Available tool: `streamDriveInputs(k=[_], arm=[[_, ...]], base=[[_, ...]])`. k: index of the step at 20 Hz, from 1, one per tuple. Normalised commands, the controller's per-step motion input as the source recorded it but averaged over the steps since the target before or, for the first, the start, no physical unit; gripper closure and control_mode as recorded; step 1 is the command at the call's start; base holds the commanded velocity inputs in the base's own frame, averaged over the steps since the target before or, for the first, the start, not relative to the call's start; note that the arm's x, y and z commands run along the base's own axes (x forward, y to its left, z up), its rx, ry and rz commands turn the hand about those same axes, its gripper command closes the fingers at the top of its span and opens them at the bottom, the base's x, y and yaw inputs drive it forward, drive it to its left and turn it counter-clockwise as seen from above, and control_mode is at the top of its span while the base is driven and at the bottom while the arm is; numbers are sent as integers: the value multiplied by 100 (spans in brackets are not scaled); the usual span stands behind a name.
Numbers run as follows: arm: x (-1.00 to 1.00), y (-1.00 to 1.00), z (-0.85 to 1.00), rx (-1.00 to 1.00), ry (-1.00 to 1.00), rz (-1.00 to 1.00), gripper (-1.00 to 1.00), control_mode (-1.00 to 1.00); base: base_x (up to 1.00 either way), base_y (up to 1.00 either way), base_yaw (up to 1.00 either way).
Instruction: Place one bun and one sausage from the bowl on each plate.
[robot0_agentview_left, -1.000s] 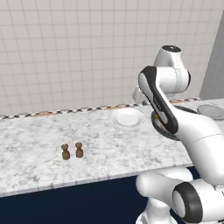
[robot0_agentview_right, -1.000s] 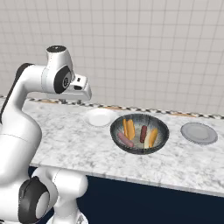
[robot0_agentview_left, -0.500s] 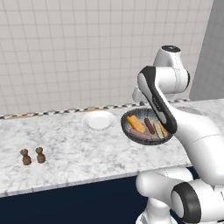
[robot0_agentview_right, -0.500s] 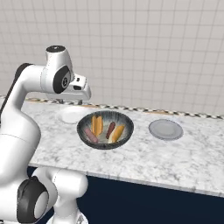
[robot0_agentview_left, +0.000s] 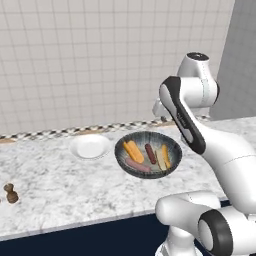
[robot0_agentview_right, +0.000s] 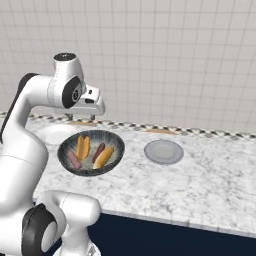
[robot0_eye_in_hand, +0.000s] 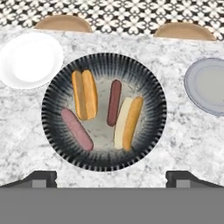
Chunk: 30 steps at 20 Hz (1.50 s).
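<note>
Bowl: the dark bowl (robot0_eye_in_hand: 50, 131) sits mid-table, straight under the hand, between the two plates.
Contents: two buns and two sausages. One bun (robot0_eye_in_hand: 85, 94) lies upper left, the other bun (robot0_eye_in_hand: 127, 123) lower right; a dark sausage (robot0_eye_in_hand: 114, 102) lies between them, just beside the right bun, and a pink sausage (robot0_eye_in_hand: 76, 129) lies alone at lower left.
White plate: the white plate (robot0_eye_in_hand: 29, 60) is bare, just beside the bowl's rim on the left of the hand view.
Grey plate: the grey plate (robot0_eye_in_hand: 209, 85) is bare, a little apart on the other side.
Gripper: the gripper (robot0_eye_in_hand: 111, 176) hovers above the bowl, tips spread wide at the bottom corners of the hand view, holding nothing.
Stage: judged as not begun; nothing is plated.
Table: the marble table (robot0_agentview_right: 210, 175) runs to a patterned backsplash strip.
Risk: the dark sausage and the right bun lie so close that the fingers may catch both, or nudge one aside.
Risk: round sausages may roll or slip out of a shallow pinch.
Risk: a low descent near the bowl's wall could shove the bowl into the white plate.
</note>
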Motion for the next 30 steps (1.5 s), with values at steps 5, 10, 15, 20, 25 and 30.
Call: streamDriveInputs(k=[5, 10, 15, 20, 25, 30], arm=[[18, 0, 0, 0, 1, 0, -100, -100], [77, 11, -35, -2, 5, 0, -100, -100], [57, 20, -78, -3, 3, 0, -100, -100], [19, 0, -84, 0, 9, -9, -100, -100], [-1, -3, -63, -3, 6, -18, -100, -100], [-1, -26, -58, -5, 5, -17, -100, -100]], base=[[79, 0, 0], [0, 0, 0], [0, 0, 0], [0, 0, 0], [0, 0, 0], [0, 0, 0]])
